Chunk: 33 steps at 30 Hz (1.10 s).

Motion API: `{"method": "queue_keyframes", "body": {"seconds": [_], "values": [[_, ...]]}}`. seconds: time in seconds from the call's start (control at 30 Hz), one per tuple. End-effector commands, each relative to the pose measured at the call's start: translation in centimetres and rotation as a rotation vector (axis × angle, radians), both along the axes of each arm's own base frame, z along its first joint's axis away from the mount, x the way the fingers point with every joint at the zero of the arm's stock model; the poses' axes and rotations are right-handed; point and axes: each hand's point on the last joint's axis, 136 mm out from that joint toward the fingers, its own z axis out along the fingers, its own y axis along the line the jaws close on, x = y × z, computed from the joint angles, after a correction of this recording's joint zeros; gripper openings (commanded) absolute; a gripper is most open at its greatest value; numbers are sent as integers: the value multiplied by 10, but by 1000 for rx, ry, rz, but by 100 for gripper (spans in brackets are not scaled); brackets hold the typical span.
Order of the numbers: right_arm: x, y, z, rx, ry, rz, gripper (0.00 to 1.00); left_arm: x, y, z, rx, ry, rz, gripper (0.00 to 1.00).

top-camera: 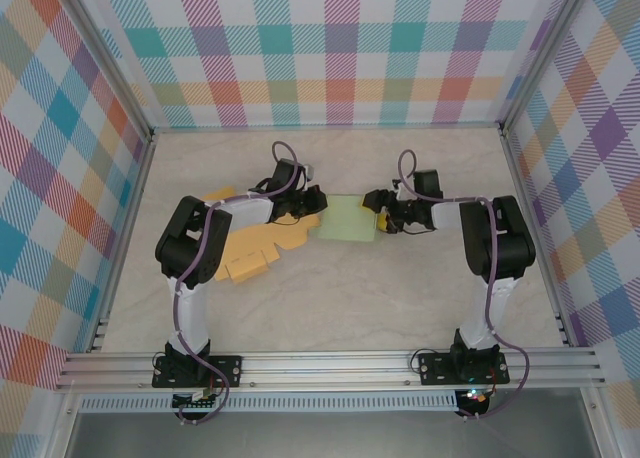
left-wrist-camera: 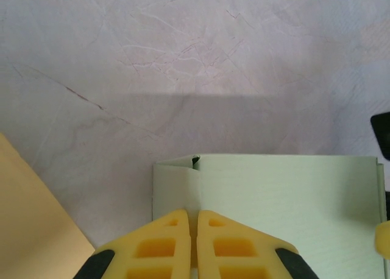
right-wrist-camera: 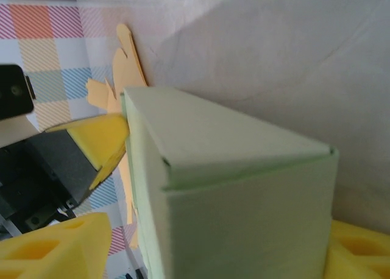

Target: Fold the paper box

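Light, flimsy paper box (top-camera: 345, 221)
Left tool (left-wrist-camera: 194, 227) seemingly pinches its wall; right tool (right-wrist-camera: 216, 236) straddles it wide; grip edges gently.

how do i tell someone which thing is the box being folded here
On the pale table inside the checkered walls, look mid-table. The pale green box sits there between the left tool and the right tool; unlike the flat yellow-orange card sheet to its left, it is green and already folded into a raised block.
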Motion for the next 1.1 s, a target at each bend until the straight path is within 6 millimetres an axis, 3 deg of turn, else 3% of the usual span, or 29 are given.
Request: {"method": "queue_keyframes", "body": {"seconds": [0.0,0.1,0.17,0.33,0.47,0.63,0.7,0.77,0.87,0.93,1.07], "values": [[-2,6,17,40,-29,22,62,-15,14,-23,43,85,24,9],[-2,7,23,56,-25,22,52,-14,15,-12,42,52,20,16],[-2,7,28,66,-16,20,51,-14,17,0,46,22,17,22],[-5,6,43,96,26,15,43,-18,27,36,64,-100,8,54],[-10,7,58,135,53,25,42,-26,31,74,56,-294,-42,64],[-24,7,74,184,98,54,43,-64,21,118,95,-652,-232,77],[-30,7,77,195,119,64,44,-88,13,131,137,-824,-324,90],[-37,6,79,207,142,75,44,-116,2,136,186,-963,-461,100],[-46,6,82,227,172,84,44,-148,-11,130,316,-1056,-652,100],[-52,6,84,239,188,89,44,-157,-15,124,438,-1119,-702,100],[-61,5,88,239,206,96,45,-155,-15,111,665,-1153,-728,100]]}}
